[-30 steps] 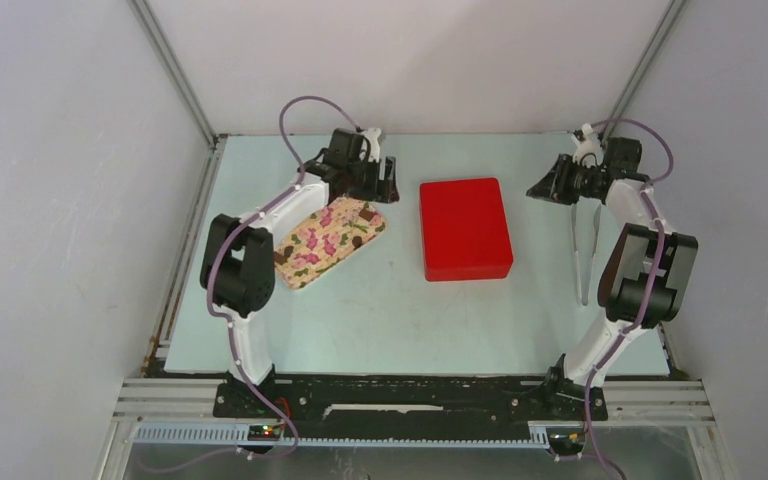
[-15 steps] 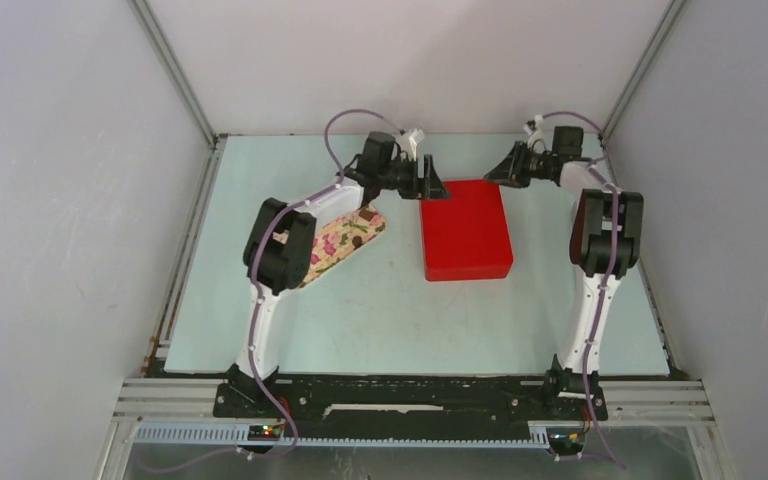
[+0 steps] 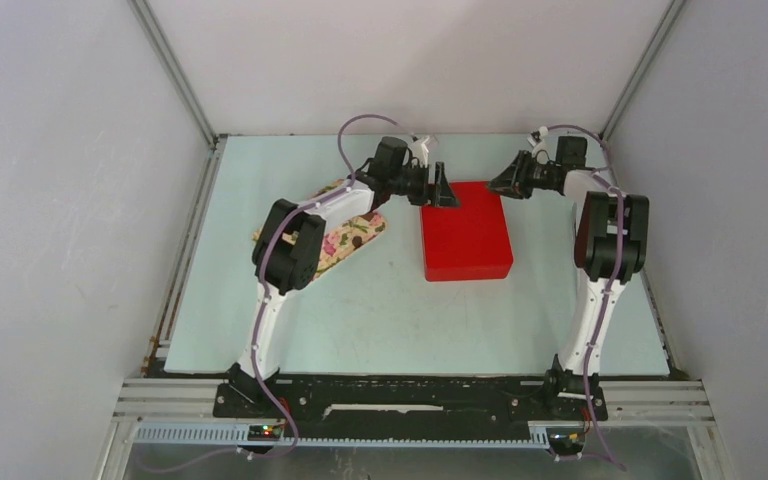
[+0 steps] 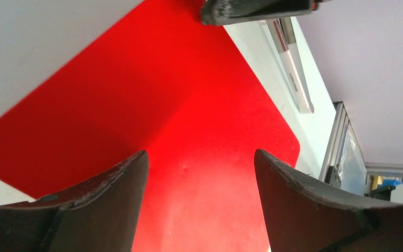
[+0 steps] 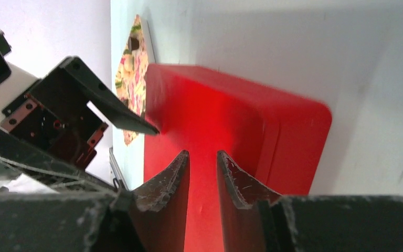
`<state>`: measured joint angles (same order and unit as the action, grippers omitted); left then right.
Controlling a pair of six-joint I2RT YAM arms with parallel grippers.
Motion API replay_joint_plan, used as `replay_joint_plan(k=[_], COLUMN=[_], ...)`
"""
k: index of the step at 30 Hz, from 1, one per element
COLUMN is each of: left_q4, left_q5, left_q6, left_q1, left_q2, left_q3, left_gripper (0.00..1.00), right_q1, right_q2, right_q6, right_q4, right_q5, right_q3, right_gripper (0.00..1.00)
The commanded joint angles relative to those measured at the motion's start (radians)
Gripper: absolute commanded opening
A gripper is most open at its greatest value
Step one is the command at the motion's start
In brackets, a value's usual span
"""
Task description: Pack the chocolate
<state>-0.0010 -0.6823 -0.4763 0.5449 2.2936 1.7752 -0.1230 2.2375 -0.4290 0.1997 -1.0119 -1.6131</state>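
Observation:
A closed red box (image 3: 466,232) lies mid-table and fills the left wrist view (image 4: 152,100) and the right wrist view (image 5: 231,121). My left gripper (image 3: 443,192) hovers open and empty over its far left corner (image 4: 200,152). My right gripper (image 3: 503,186) is at the far right corner, its jaws a narrow gap apart with nothing between them (image 5: 202,152). The flower-print tray (image 3: 348,236) lies left of the box, partly under my left arm. A dark brown chocolate lump (image 3: 367,213) shows on its far end (image 5: 134,43). The other chocolate also shows.
Metal tongs (image 4: 293,65) lie on the table right of the box; in the top view my right arm hides them. The pale green table (image 3: 390,310) is walled by grey panels with metal rails along its left, right and near edges.
Both arms swung inward from the table's sides to the red box's far corners. The left gripper moved off the tray and further over the box. The box and tray stayed still.

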Motion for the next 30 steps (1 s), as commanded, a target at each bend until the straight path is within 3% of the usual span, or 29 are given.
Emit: replay_joint_plan(k=[1,4,8,14,20,27,30], left_q4=[-0.093,-0.083,-0.022,-0.010,0.068,0.008,-0.090], left_q5=[0.009,-0.040,-0.146,-0.172,-0.186,-0.187,-0.174], left_q6=[0.118,0.139,0.113,0.133,0.013,0.050,0.131], left_q1=[0.007,0.007,0.014,0.065,0.087,0.085,0.076], left_q2=[-0.173,-0.270,-0.355,-0.359,-0.209,-0.200,-0.243], left_q3=[-0.015,-0.099,-0.247,-0.403,-0.392,-0.341,-0.270], left_gripper=[0.80,0.80,0.80,0.78,0.77,0.77,0.77], right_q1=[-0.058,-0.081,-0.083,-0.086,-0.087,-0.107,-0.122], right_q2=[-0.243,-0.346,-0.413,-0.323,-0.197,-0.215,-0.272], right_q6=[0.053,0.136,0.371,0.629,0.547,0.558,0.559], right_q4=[0.007,0.155,0.428,0.689,0.647,0.649,0.616], right_q5=[-0.003,-0.045,-0.084,-0.117,-0.035,-0.067,-0.112], right_q3=[0.124,0.203,0.269,0.324,0.346,0.347,0.337], right_gripper=[0.29,0.29,0.29,0.28,0.25,0.25,0.26])
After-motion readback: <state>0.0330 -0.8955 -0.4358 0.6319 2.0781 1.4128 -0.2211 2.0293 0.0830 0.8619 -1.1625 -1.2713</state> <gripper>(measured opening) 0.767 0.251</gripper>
